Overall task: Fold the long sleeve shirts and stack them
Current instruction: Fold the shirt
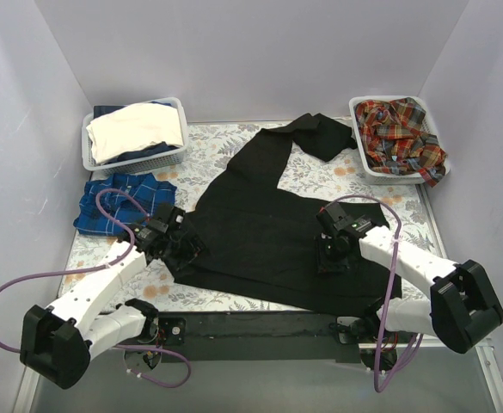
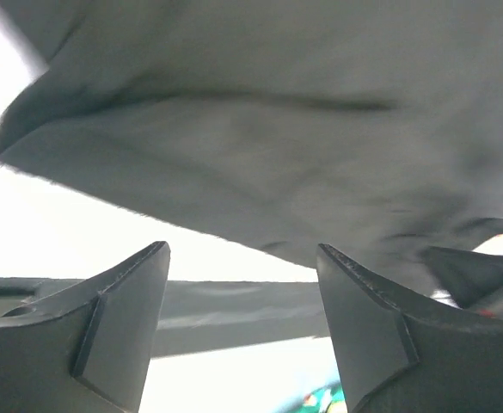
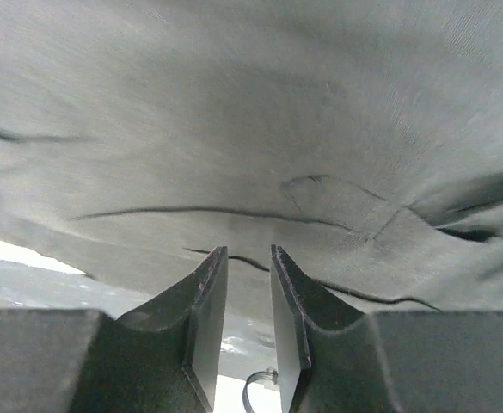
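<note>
Just beyond the fingertips of our left gripper (image 2: 242,249) runs an edge of the black shirt (image 2: 260,163). The jaws stand wide apart with nothing between them. Beneath our right gripper (image 3: 248,251) the same shirt lies spread over the table. Those jaws are drawn to a narrow slit, empty as far as we can see. We judge the cloth light, limp and quick to crease, so it will sag and drag if lifted from one point. We would take it at the edge nearest each gripper, pinching both layers together and raising both sides evenly.
</note>
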